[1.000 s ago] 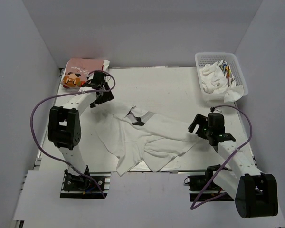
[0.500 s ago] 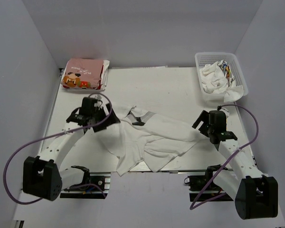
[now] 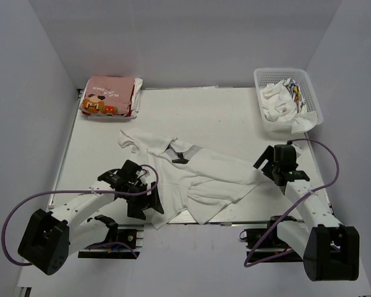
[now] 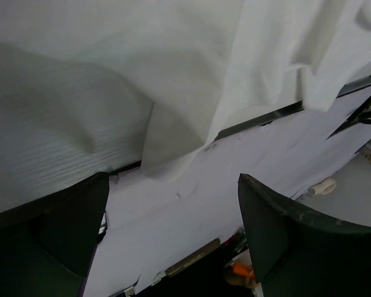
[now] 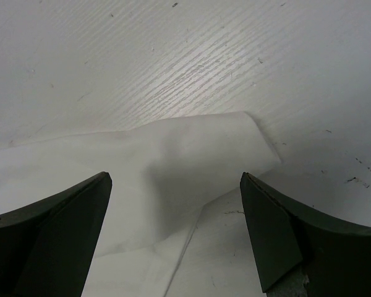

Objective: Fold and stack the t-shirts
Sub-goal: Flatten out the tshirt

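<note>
Left gripper hangs at the near edge of the table, its dark, wedge-shaped fingers spread wide with nothing between them. In the left wrist view the hem of the white t-shirt falls in soft, pointed folds over the table's dark front rim, just ahead of the gap between the fingers. I cannot tell whether either finger touches the cloth.

The right gripper is also fully spread and holds nothing. It sits at the right-hand tip of the white t-shirt. The right wrist view shows a thin, smooth corner of that shirt lying flat on the table, whose white surface has a fine ridged grain with small dark specks. The corner reaches into the space ahead of the gripper, between the two fingers, but contact cannot be made out.

Seen from above, the white t-shirt sprawls crumpled across the middle and near part of the table, collar and dark neck label facing up, its lower edge draped over the front. The pink t-shirt, folded into a neat rectangle with its orange-brown cartoon print on top, lies at the far left corner, well apart from the white one. A white plastic lattice basket at the far right holds crumpled cloth.
</note>
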Robot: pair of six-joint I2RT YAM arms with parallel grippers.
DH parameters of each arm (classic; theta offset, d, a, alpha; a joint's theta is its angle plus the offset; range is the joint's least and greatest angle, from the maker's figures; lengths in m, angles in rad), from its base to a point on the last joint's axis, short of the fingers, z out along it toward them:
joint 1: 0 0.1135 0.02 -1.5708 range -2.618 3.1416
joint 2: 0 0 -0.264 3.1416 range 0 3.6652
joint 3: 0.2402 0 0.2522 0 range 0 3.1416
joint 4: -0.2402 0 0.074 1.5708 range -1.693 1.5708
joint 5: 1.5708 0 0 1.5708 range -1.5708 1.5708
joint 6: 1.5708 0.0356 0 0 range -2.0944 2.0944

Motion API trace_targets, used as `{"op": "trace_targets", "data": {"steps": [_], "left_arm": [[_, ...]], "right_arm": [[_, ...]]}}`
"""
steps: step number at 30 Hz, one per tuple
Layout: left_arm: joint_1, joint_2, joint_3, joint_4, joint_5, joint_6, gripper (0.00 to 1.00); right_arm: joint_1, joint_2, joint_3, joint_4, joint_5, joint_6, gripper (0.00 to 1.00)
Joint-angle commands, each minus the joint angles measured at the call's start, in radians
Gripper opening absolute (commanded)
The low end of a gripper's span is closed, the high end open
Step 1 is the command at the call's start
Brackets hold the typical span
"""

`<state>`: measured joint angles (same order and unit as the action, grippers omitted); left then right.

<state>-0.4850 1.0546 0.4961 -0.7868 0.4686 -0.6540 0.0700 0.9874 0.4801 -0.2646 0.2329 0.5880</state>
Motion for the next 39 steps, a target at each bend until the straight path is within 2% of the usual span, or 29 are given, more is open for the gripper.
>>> {"op": "trace_targets", "data": {"steps": [1, 3, 6, 10, 11, 15, 16, 19, 22, 23, 24, 27, 33, 36, 39], "left_arm": [[-0.038, -0.015, -0.027, 0.004, 0.013, -0.042, 0.94], [-0.065, -0.002, -0.072, 0.036, 0.051, -0.051, 0.94], [-0.09, -0.002, -0.096, 0.096, 0.033, -0.076, 0.92], [-0.127, 0.079, -0.061, 0.142, -0.072, -0.101, 0.81], [-0.127, 0.096, -0.047, 0.143, -0.093, -0.101, 0.81], [-0.147, 0.172, 0.013, 0.213, -0.139, -0.101, 0.71], [-0.147, 0.192, 0.022, 0.222, -0.157, -0.101, 0.7], [-0.168, 0.254, 0.068, 0.222, -0.192, -0.092, 0.6], [-0.179, 0.275, 0.078, 0.251, -0.127, -0.078, 0.29], [-0.179, 0.275, 0.087, 0.262, -0.101, -0.078, 0.08], [-0.188, 0.275, 0.1, 0.262, -0.081, -0.069, 0.0], [-0.188, 0.222, 0.123, 0.249, -0.1, -0.068, 0.0], [-0.188, 0.163, 0.183, 0.216, -0.123, -0.039, 0.0], [-0.188, 0.154, 0.193, 0.216, -0.133, -0.039, 0.0], [-0.188, 0.154, 0.193, 0.216, -0.142, -0.039, 0.0]], "right_arm": [[-0.022, -0.012, 0.015, -0.019, 0.014, 0.012, 0.9], [-0.035, -0.015, 0.021, -0.03, 0.026, 0.01, 0.9], [-0.047, -0.03, 0.012, -0.033, 0.02, 0.007, 0.9], [-0.058, -0.038, 0.0, -0.05, -0.016, -0.008, 0.9], [-0.058, -0.033, -0.003, -0.059, -0.02, -0.019, 0.9], [-0.055, -0.044, -0.018, -0.085, -0.04, -0.02, 0.9], [-0.088, -0.056, -0.023, -0.084, -0.056, -0.019, 0.9], [-0.096, -0.069, -0.04, -0.085, -0.052, -0.019, 0.9], [-0.105, -0.075, -0.049, -0.099, -0.037, -0.011, 0.9], [-0.111, -0.073, -0.049, -0.108, -0.021, 0.001, 0.9], [-0.113, -0.07, -0.054, -0.122, -0.02, 0.006, 0.9], [-0.127, -0.059, -0.066, -0.136, -0.018, 0.027, 0.9], [-0.156, -0.027, -0.092, -0.059, -0.036, 0.064, 0.9], [-0.171, 0.023, -0.103, 0.008, -0.079, 0.067, 0.87], [-0.177, 0.065, -0.106, 0.042, -0.089, 0.064, 0.74]]}}
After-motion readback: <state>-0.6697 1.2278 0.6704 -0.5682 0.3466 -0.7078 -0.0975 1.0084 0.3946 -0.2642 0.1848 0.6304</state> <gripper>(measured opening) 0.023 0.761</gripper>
